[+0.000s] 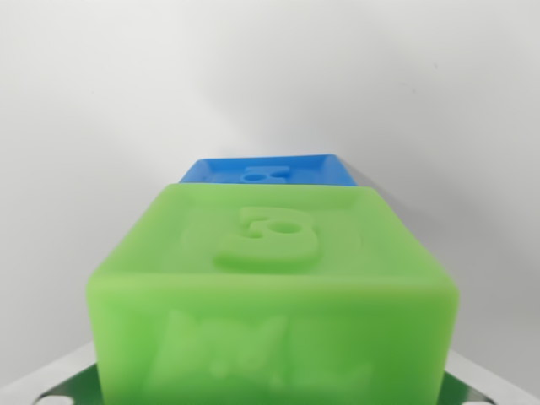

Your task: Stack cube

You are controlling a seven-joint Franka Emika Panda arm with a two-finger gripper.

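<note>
Filling lower centre: green cube [274,295], raised figure on top face.
Blue cube [268,170]: frame centre, directly behind green, partly hidden.
End effector [270,392]: only metal edges at bottom corners; grip state indeterminable.

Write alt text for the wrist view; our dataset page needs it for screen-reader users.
A bright green cube with raised markings fills the foreground, close to the camera. A blue cube shows just behind and above its top edge, against a plain white background. Metal parts show at the bottom corners; the gripper's state cannot be told.
</note>
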